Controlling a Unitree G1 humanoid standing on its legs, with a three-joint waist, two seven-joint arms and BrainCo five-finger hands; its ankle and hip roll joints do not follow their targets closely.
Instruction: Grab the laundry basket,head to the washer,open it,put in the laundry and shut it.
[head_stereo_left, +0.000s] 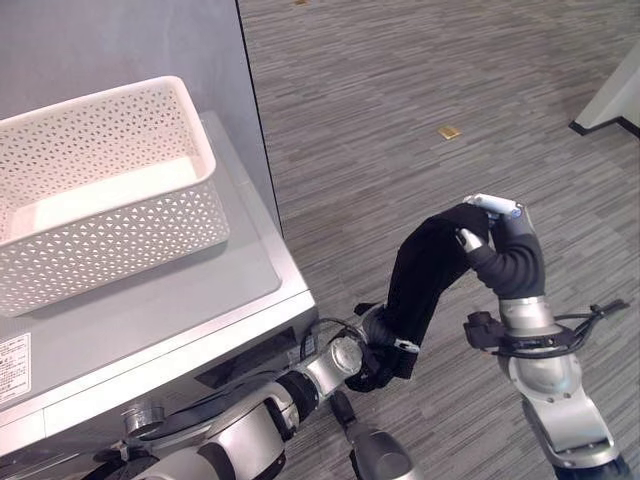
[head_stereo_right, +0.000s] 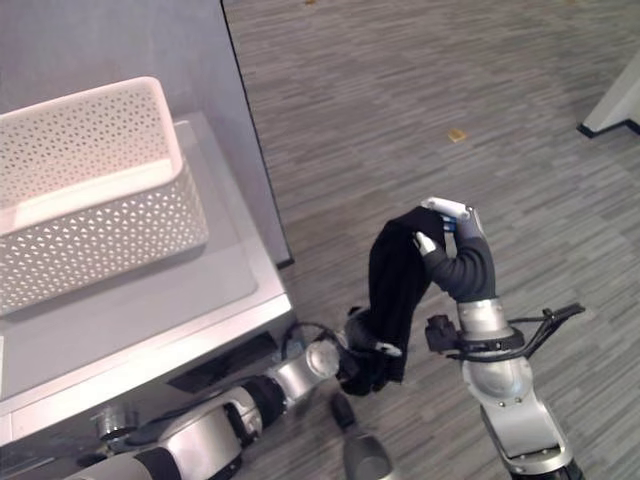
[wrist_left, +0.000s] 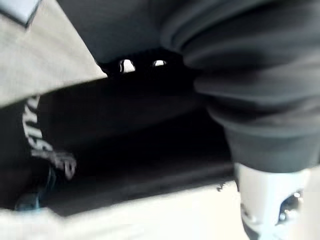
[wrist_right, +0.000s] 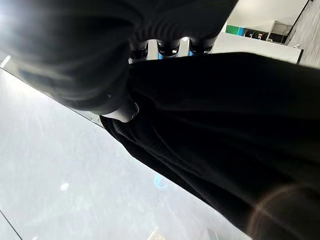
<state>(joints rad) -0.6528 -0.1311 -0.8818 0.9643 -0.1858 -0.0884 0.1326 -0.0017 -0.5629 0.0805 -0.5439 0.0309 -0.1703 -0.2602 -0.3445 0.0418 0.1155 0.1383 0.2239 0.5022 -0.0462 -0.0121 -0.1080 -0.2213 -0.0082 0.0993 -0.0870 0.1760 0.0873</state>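
Observation:
A white perforated laundry basket (head_stereo_left: 110, 200) stands on the grey top of the washer (head_stereo_left: 170, 310) at the left. To the right of the washer, over the carpet, my right hand (head_stereo_left: 505, 245) is raised with its fingers curled over a black garment (head_stereo_left: 425, 285), which hangs down from it. In the right wrist view the black garment (wrist_right: 225, 125) drapes across the hand below the fingertips (wrist_right: 170, 47). My left hand (head_stereo_left: 372, 362) is low by the washer's front corner, at the garment's lower end, its fingers hidden behind the cloth.
A grey panel (head_stereo_left: 120, 50) rises behind the washer. Grey striped carpet stretches to the right, with a small yellow floor plate (head_stereo_left: 449, 132). The base of a white piece of furniture (head_stereo_left: 615, 95) stands at the far right edge.

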